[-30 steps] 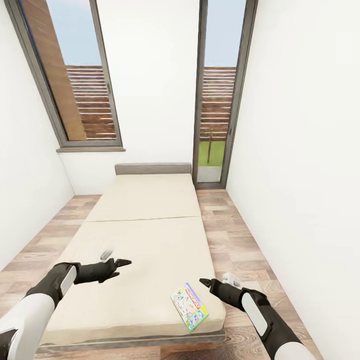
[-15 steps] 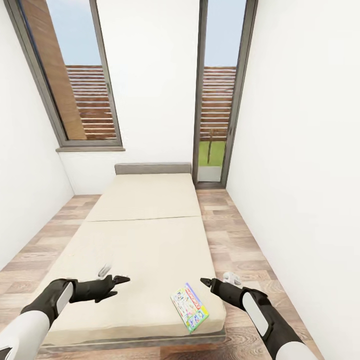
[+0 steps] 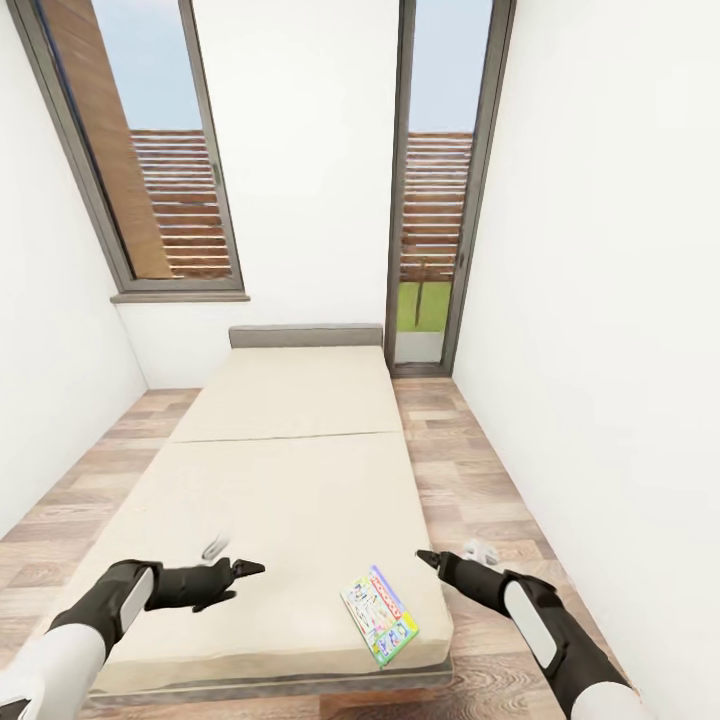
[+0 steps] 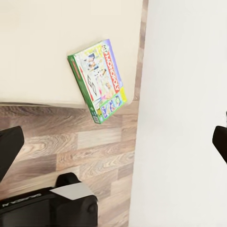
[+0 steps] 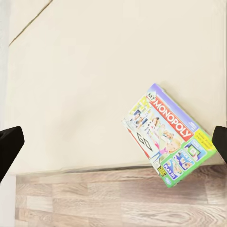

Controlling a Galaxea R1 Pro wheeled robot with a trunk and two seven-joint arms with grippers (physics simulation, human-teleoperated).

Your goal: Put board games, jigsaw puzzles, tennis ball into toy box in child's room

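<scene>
At the foot of the bed [image 3: 290,470], a board game [image 3: 379,613] is seen lying near the right corner, flanked by the left gripper [image 3: 245,569] and right gripper [image 3: 430,558], both spread apart and empty.

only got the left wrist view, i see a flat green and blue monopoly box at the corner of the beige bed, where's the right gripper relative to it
Observer: In the head view the right gripper hovers at the beige bed's right edge, just beyond the green and blue board game box, not touching it.
Operator: jaws open
Observer: Yes. The right wrist view shows its fingertips far apart, the box between them.
Operator: and my left gripper
Observer: The left gripper is over the mattress, left of the box.
</scene>
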